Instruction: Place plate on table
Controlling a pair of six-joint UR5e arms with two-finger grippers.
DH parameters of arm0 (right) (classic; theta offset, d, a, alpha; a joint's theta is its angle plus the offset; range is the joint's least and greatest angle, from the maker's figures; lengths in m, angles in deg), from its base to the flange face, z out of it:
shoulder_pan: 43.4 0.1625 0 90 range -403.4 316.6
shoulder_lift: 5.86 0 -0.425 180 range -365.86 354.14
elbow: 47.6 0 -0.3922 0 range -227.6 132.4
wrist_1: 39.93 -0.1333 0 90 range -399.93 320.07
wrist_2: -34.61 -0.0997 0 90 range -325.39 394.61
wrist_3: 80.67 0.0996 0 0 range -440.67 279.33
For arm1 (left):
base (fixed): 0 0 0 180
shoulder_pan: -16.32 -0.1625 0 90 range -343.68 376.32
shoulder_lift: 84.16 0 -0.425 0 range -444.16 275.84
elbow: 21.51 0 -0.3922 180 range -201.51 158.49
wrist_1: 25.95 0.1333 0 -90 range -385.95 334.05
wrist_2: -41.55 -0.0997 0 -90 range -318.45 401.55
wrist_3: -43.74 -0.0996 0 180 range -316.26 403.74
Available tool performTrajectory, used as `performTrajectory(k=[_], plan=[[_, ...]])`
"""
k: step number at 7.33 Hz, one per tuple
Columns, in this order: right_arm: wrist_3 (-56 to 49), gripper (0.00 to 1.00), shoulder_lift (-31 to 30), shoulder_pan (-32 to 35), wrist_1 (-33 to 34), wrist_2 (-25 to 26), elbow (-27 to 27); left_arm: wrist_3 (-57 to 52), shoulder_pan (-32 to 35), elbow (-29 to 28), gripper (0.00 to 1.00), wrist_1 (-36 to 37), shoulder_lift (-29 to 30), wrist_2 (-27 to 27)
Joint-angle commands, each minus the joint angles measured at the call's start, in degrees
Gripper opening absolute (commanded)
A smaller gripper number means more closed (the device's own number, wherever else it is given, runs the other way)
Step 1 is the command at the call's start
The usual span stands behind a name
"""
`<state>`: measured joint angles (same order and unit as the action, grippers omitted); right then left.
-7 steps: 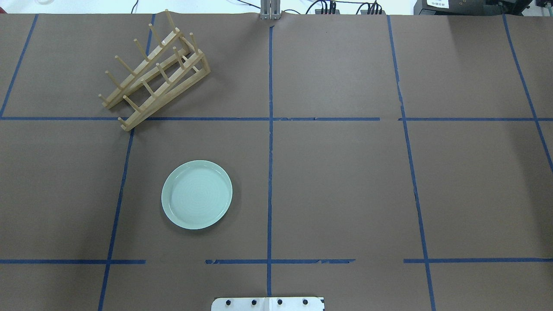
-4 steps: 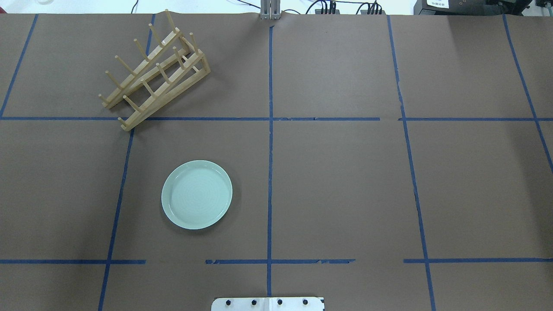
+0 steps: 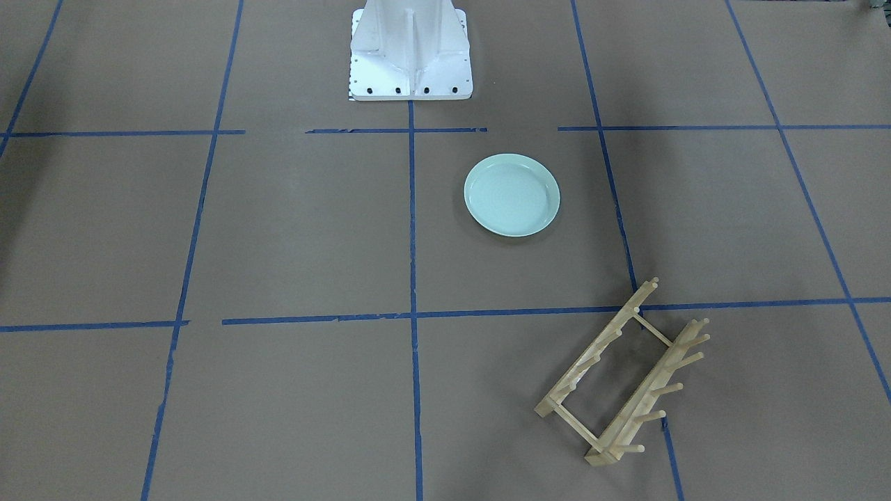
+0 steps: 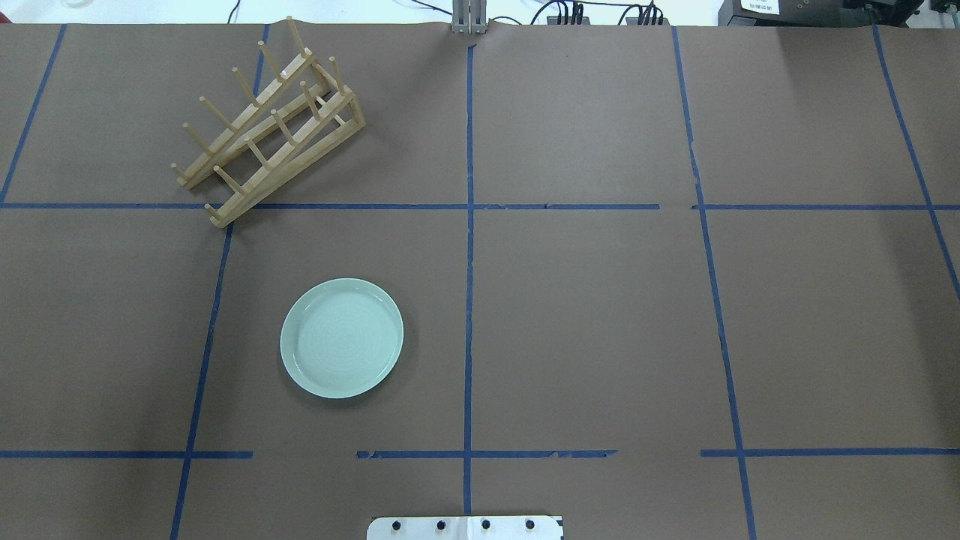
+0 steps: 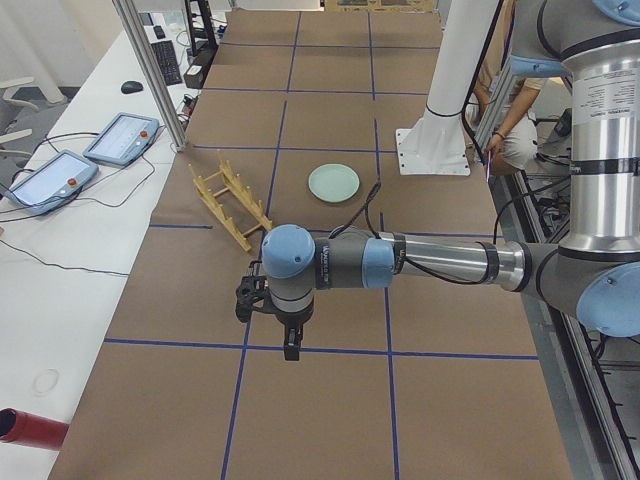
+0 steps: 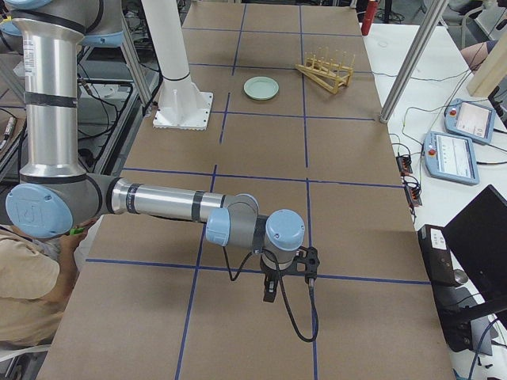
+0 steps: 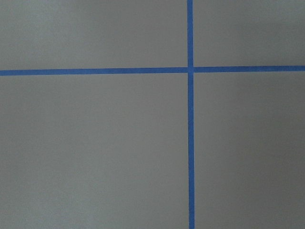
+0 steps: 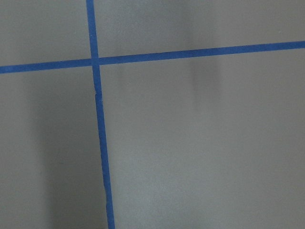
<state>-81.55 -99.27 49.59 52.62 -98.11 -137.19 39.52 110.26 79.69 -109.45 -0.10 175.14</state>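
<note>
The pale mint-green plate (image 4: 342, 337) lies flat on the brown table (image 4: 600, 315), left of the centre tape line and apart from the rack. It also shows in the front view (image 3: 511, 195) and both side views (image 5: 333, 183) (image 6: 261, 88). My left gripper (image 5: 290, 345) hangs over the table's left end, far from the plate. My right gripper (image 6: 269, 293) hangs over the right end. Neither holds anything I can see, and I cannot tell whether they are open or shut. Both wrist views show only brown paper and blue tape.
A light wooden peg dish rack (image 4: 270, 124) stands empty at the far left of the table. The white robot base (image 3: 411, 52) is at the near edge. Teach pendants (image 5: 120, 140) and a metal post (image 5: 150, 70) stand beyond the table's far edge.
</note>
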Motion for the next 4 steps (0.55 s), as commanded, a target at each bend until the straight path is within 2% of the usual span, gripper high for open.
performTrajectory(k=[1,4], plan=[[0.0,1.0,-0.01,0.0,0.0,0.0,-0.06,0.0,0.01,-0.48,1.0,0.0,-0.03,0.0],[0.0,1.0,0.07,0.0,0.0,0.0,0.03,-0.17,-0.08,-1.61,1.0,-0.61,0.94,0.09]])
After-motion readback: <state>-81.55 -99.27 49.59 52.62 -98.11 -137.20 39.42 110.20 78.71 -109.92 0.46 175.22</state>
